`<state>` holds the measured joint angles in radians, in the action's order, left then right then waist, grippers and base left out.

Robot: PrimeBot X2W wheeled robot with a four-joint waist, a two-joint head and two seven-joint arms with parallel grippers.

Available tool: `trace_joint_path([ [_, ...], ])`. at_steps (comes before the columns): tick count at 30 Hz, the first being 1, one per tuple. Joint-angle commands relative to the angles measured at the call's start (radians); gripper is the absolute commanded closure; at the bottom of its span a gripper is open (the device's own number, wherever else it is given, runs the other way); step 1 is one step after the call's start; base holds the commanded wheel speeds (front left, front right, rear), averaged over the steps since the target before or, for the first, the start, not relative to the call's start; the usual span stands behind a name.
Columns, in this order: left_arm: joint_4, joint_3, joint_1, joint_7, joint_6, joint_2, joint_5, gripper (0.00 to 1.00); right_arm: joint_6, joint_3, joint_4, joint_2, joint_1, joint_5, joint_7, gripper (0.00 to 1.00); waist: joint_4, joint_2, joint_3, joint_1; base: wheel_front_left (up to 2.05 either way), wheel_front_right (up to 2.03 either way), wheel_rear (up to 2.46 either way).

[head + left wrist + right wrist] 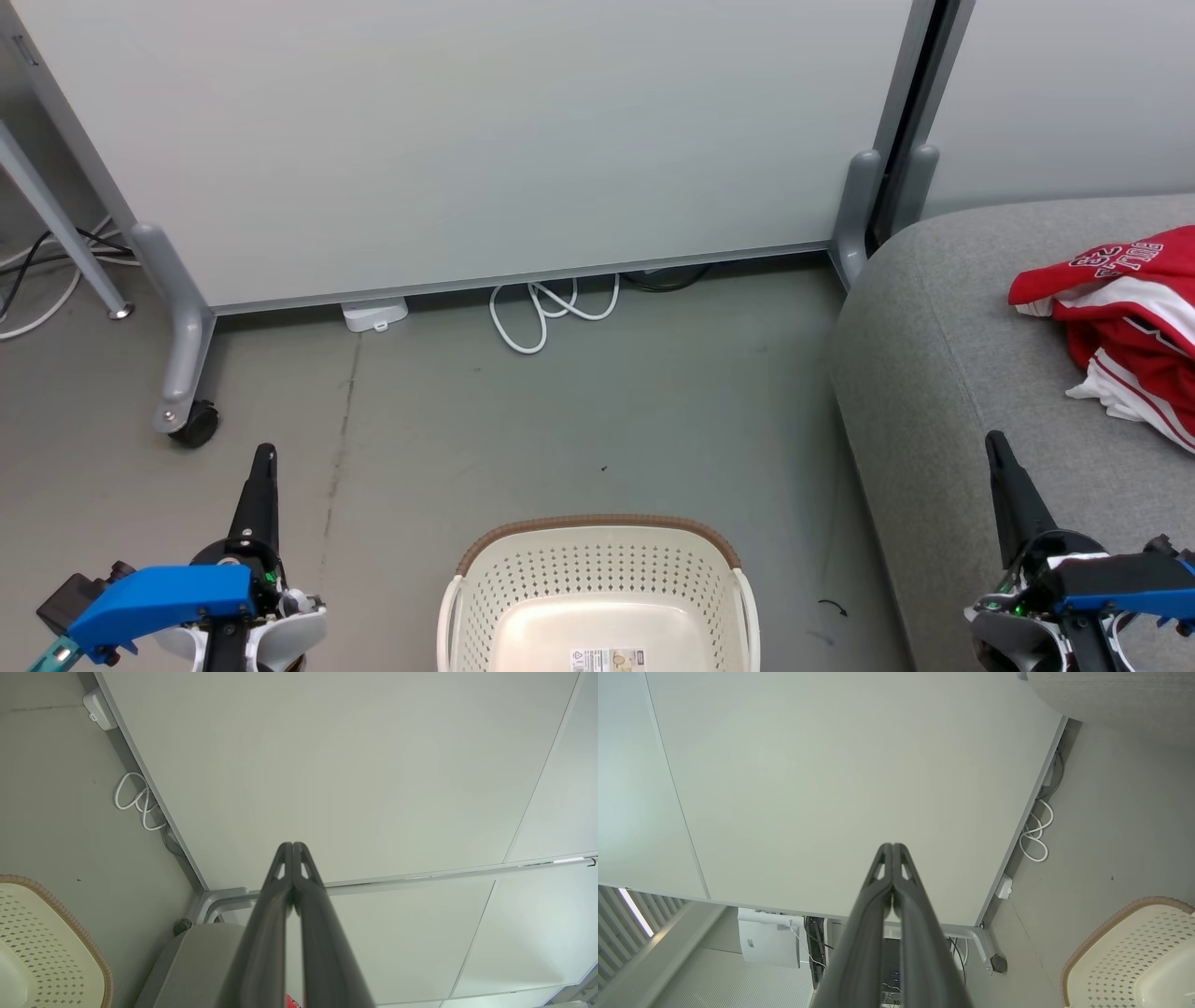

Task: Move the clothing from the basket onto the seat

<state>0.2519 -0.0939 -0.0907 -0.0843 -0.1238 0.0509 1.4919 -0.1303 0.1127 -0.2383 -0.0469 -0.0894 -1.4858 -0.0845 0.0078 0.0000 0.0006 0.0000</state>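
We see the clothing [1125, 317] on the seat [943, 373]; left gripper [266, 455] and right gripper [995, 441] press fingers together, holding nothing, flanking the basket [597, 525].

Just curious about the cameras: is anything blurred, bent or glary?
Head view: sharp, evenly lit, soft shadow under the white panel. Left wrist view: left fingers blurred near the lens, panel edges slightly bowed. Right wrist view: right fingers likewise blurred; bright light strip lower left.

Pale partition panel [467, 140], coiled white cable [551, 313], possibly a white adapter [374, 315], black caster [196, 427]
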Motion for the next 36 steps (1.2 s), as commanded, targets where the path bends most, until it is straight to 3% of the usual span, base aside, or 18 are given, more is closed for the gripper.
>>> trace_joint_path([
  [1, -0.007, -0.008, -0.019, -0.005, -0.005, 0.0, 0.017, 1.0, -0.001, 0.002, 0.0, -0.006, -0.018, -0.02, -0.004, 1.0, 0.0, 0.0, 0.0, 0.0, 0.0, 0.0, 0.0],
  [17, -0.009, -0.024, -0.024, -0.034, -0.011, -0.001, 0.127, 1.0, -0.001, 0.002, -0.008, -0.006, -0.026, -0.133, -0.035, 1.0, -0.008, 0.0, 0.003, 0.0, 0.0, 0.0, 0.0],
  [36, -0.008, -0.023, -0.023, -0.034, -0.009, -0.001, 0.122, 1.0, -0.001, 0.002, -0.008, -0.006, -0.024, -0.128, -0.034, 1.0, -0.008, 0.0, 0.003, 0.0, 0.0, 0.0, 0.0],
])
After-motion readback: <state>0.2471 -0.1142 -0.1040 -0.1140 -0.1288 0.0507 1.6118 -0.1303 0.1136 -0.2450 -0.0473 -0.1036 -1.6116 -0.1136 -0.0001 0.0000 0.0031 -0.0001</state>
